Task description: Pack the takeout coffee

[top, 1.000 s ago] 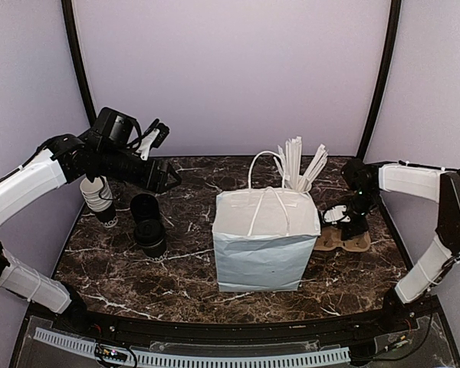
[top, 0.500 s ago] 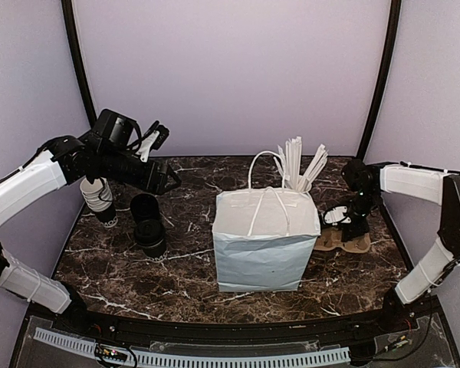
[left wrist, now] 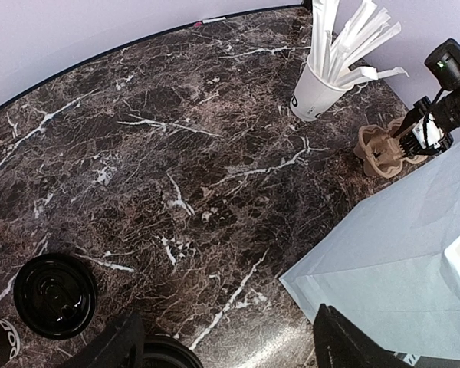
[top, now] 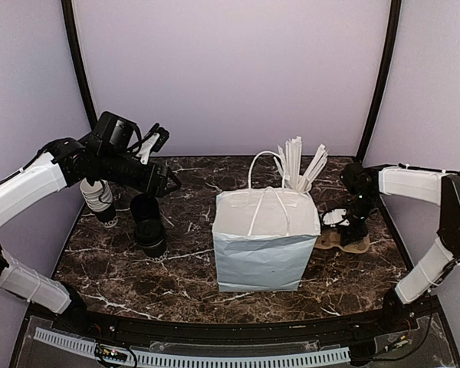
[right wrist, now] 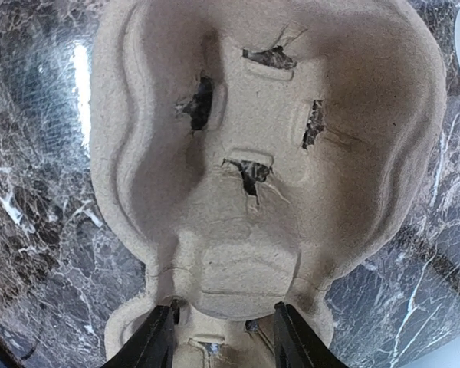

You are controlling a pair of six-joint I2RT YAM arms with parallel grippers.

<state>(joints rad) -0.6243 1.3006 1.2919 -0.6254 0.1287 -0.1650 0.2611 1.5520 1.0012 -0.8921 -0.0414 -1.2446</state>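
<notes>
Two takeout coffee cups with dark sides and black lids stand at the left of the table, one (top: pixel 144 205) behind the other (top: pixel 150 234). My left gripper (top: pixel 169 182) hangs open above and to the right of them, holding nothing. In the left wrist view one lid (left wrist: pixel 55 295) lies left of the fingers and another (left wrist: pixel 167 355) peeks in at the bottom edge by the left finger. My right gripper (right wrist: pixel 224 316) is down on the brown pulp cup carrier (right wrist: pixel 268 138), its fingers against both sides of the middle ridge. The carrier (top: pixel 345 241) lies flat on the table.
A white paper bag (top: pixel 265 239) with handles stands mid-table. Behind it is a white cup of white sticks (top: pixel 299 175). A stack of lidless white cups (top: pixel 97 196) stands at the far left under my left arm. Dark marble shows between the coffees and the bag.
My left arm has barely moved. The right wrist has shifted a little sideways. Cups, bag and carrier have not moved.
</notes>
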